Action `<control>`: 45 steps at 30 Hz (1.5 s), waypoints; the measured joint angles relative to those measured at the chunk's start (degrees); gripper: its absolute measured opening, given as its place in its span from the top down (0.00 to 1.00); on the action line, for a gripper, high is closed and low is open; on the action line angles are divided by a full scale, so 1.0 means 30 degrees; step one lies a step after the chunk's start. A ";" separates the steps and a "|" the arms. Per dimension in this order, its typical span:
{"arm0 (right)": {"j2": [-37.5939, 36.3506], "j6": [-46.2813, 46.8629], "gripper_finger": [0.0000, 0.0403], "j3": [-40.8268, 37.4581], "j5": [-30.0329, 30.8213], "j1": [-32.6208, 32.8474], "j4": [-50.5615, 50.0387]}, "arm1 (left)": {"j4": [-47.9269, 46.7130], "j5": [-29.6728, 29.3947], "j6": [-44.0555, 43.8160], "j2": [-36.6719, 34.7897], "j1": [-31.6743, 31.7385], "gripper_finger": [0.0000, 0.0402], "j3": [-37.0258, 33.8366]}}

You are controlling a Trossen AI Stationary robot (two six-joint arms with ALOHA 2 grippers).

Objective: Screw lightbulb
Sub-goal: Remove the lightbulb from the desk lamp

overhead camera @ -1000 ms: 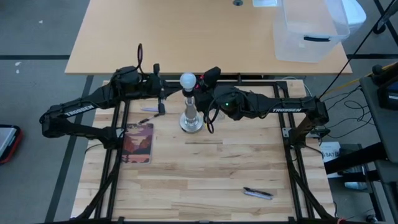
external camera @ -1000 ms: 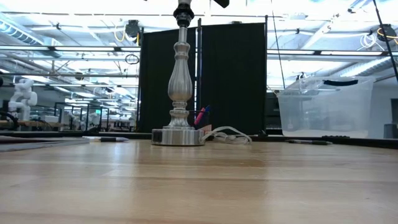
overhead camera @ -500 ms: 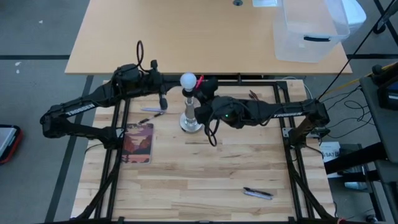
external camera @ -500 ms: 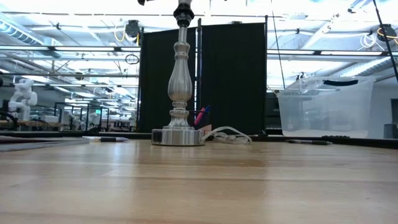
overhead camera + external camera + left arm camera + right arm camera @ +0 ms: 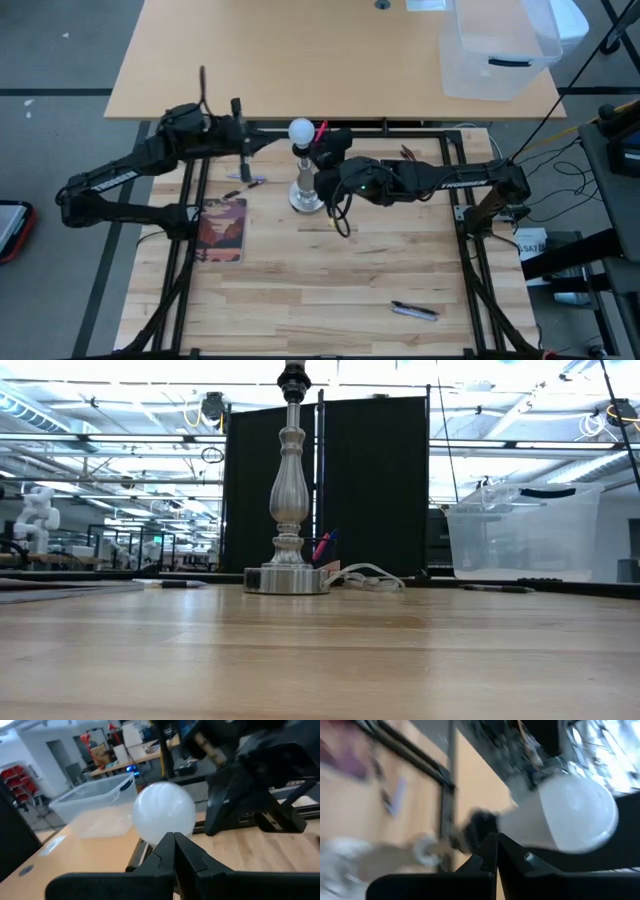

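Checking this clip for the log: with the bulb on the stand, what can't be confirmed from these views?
- Low view: the lightbulb is cut off by the top edge; only the socket stand shows.
- High view: the bulb's globe hides its screw base, so how far it is threaded cannot be told.
- Right wrist view: motion blur hides whether the right gripper touches the bulb.

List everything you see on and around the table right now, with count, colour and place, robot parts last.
lightbulb: one, frosted white, atop the stand.
socket stand: one, silvery, far middle of the worktable.
card: one, reddish picture, left of the stand.
pen: one, dark, near right of the worktable.
small pen: one, pale, between left arm and stand.
plastic bin: one, clear, far right on the tan table.
left gripper: one, dark, fingers shut, left of the bulb, apart.
right gripper: one, dark, fingers shut, right beside the bulb.
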 joint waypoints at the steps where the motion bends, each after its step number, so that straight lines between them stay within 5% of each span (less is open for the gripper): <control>1: -0.0084 0.0585 1.00 -0.0003 -0.0863 0.0000 0.0040 | -0.0183 0.0388 0.0111 -0.0280 0.0001 1.00 0.0000; 6: -0.0729 0.2890 1.00 -0.0003 -0.4472 0.0000 0.0484 | -0.1563 0.2186 0.0433 -0.1993 -0.0009 1.00 -0.0011; 21: -0.4880 0.4772 1.00 -0.0820 -0.9605 -0.0788 0.1058 | -0.0882 0.1619 -0.0428 -0.9632 0.0006 1.00 -0.5374; 36: -1.8038 0.8166 1.00 -1.7361 -0.9677 -0.1195 0.9145 | -0.0675 0.0950 -0.2145 -1.2121 0.0006 1.00 -0.9526; 45: -2.0038 0.9022 1.00 -2.2831 -0.9618 -0.1202 1.3478 | 0.3571 0.0980 -0.3577 -1.2063 0.0006 1.00 -1.2805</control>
